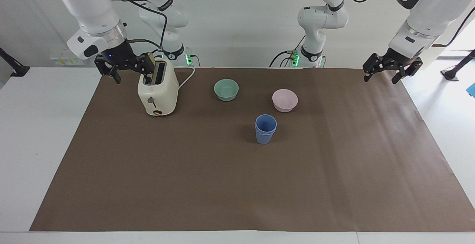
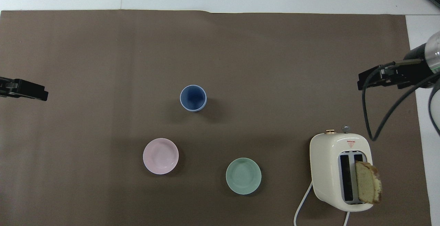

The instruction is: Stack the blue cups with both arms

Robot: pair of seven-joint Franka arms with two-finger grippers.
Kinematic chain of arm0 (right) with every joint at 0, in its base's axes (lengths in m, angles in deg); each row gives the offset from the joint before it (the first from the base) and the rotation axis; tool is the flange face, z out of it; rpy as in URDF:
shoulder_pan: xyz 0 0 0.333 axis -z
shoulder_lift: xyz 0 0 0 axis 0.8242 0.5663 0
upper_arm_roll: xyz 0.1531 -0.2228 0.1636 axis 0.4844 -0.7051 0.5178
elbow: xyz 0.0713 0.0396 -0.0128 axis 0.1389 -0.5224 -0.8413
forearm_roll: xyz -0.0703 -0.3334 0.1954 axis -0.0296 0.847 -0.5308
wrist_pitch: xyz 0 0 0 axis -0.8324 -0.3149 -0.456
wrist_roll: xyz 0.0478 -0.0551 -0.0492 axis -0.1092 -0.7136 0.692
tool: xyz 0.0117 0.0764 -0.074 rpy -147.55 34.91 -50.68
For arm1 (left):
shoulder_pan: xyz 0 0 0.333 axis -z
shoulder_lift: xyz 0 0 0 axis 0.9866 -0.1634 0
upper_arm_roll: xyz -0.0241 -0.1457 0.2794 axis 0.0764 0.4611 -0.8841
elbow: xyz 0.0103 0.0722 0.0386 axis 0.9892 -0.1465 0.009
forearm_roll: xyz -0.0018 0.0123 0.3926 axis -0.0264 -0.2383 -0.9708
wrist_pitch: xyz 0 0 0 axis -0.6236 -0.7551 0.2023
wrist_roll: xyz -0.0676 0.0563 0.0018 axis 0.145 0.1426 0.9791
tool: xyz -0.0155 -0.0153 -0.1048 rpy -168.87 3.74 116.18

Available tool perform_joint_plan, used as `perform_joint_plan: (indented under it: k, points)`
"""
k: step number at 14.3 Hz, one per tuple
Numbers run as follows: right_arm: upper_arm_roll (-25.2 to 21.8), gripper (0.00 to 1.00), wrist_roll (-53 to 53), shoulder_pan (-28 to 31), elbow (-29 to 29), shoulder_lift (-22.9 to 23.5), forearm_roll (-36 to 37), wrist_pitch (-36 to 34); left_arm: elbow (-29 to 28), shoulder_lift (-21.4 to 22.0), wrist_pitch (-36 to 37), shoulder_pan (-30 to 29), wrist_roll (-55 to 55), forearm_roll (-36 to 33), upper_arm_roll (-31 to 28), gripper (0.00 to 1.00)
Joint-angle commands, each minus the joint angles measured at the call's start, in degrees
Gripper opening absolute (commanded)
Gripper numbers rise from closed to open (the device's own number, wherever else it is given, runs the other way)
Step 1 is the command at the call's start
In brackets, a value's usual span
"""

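The two blue cups [image 1: 265, 129] stand nested one inside the other in the middle of the brown mat, seen from above as a single blue cup stack [image 2: 193, 97] with a double rim. Neither gripper touches them. My left gripper [image 1: 382, 77] hangs open and empty over the mat's side edge at the left arm's end; only the tip of this left gripper [image 2: 25, 91] shows in the overhead view. My right gripper [image 1: 130, 74] is open and empty in the air beside the toaster's top, and from above this right gripper [image 2: 376, 78] is over the mat's edge.
A cream toaster [image 1: 157, 91] with a bread slice [image 2: 368, 184] in one slot stands toward the right arm's end. A green bowl [image 1: 226, 89] and a pink bowl [image 1: 285, 100] sit nearer to the robots than the cups.
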Motion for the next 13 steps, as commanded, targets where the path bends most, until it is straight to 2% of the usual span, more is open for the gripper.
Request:
perform_joint_plan:
  k: [1,13]
  points:
    - [0.2,1.0,-1.0,0.2,-2.1,-1.5,0.7,1.5,0.0,0.6,1.0,-0.8,-0.2,-0.8,0.7,1.0]
    - [0.2,1.0,-4.4,0.7,-1.9,-1.2,0.7,1.5,0.0,0.6,0.9,-0.8,-0.2,-0.8,0.7,1.0]
